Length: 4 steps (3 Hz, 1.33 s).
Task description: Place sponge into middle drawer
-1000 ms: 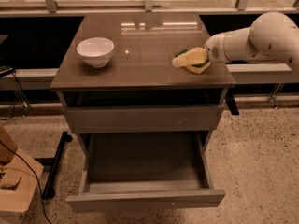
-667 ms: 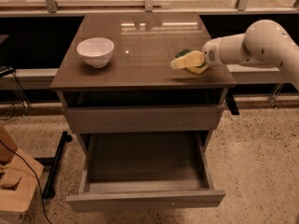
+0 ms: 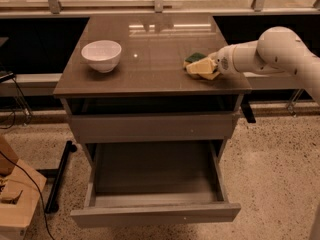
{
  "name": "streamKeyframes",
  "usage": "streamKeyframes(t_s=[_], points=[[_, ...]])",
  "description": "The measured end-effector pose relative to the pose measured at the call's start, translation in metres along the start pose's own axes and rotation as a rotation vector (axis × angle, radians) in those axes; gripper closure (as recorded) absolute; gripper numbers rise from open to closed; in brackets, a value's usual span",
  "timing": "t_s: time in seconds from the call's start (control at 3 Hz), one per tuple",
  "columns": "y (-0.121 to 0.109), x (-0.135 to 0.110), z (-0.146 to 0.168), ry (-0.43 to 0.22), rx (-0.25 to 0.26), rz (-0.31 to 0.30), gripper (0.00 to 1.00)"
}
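Observation:
The sponge, yellow with a dark green layer, lies on the cabinet top near its right edge. My gripper reaches in from the right on a white arm and sits at the sponge, low over the top, covering its right end. The sponge's green far edge and much of its yellow body show clearly. The middle drawer is pulled out wide below the shut top-tier drawer, and nothing shows inside it.
A white bowl stands on the left of the cabinet top. A railing and glass run behind the cabinet. A wooden box and a black stand leg sit on the speckled floor at the left.
My gripper has shifted slightly left along the cabinet top at the sponge, and the arm's elbow has swung round. The drawer and bowl have not moved.

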State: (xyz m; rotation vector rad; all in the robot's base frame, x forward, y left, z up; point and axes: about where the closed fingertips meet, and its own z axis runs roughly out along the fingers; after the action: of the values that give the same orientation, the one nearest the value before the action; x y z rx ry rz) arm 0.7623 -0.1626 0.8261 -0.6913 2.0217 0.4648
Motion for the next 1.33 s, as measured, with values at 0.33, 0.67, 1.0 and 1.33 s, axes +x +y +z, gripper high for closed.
streamKeyframes(t_s=[0.33,0.67,1.0,1.33], points=[[0.007,-0.012,-0.013,-0.015,0.013,-0.032,0.66],[0.029,-0.033,-0.032,-0.042,0.008,-0.090,0.89],[0.066,-0.054,-0.052,-0.067,0.006,-0.143,1.00],[0.110,-0.059,-0.073,-0.039,-0.019,-0.206,1.00]])
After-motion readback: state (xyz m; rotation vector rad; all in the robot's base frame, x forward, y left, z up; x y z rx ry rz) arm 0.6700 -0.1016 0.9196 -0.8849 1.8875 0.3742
